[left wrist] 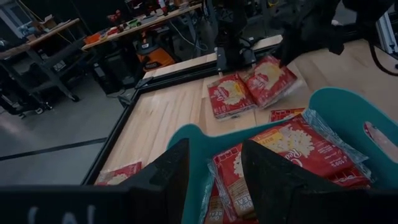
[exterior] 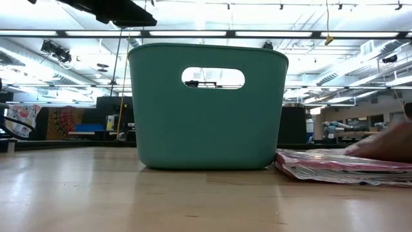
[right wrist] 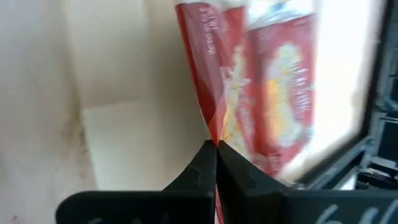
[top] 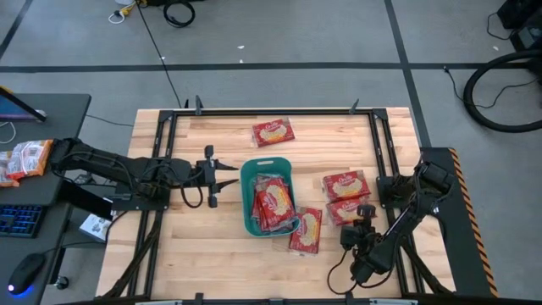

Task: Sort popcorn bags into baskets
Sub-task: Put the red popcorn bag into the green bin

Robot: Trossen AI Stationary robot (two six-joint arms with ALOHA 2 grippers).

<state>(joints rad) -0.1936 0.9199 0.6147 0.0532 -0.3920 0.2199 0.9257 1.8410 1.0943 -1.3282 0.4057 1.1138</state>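
The teal bin point(top: 246, 180) stands mid-table and holds several red popcorn bags point(top: 273, 203). In the left wrist view the bin's rim point(left wrist: 186, 134) and the bags inside it point(left wrist: 292, 149) show. My left gripper point(top: 234, 181) is open and level, just left of the bin, with its fingers point(left wrist: 168, 180) at the rim. One bag point(top: 273, 132) lies flat near the far edge, one point(top: 306, 230) lies against the bin's near right corner, and two point(top: 345, 184) lie to the right. My right gripper point(right wrist: 216, 144) is shut on the nearer of those two point(top: 345, 212). My right gripper pinches an edge of the red bag point(right wrist: 213, 127) between its two shut fingertips. The bag spreads away from the fingers. In the left wrist view the gripper comes down on this bag point(left wrist: 270, 78) from above, and the bag looks tilted, with its gripped end raised.
Black frame rails point(top: 377, 144) run along the table's sides. In the low view the bin point(exterior: 209, 106) fills the middle, with a bag point(exterior: 341, 169) flat on the wood to its right. Bare wood point(top: 203, 246) lies near and left of the bin.
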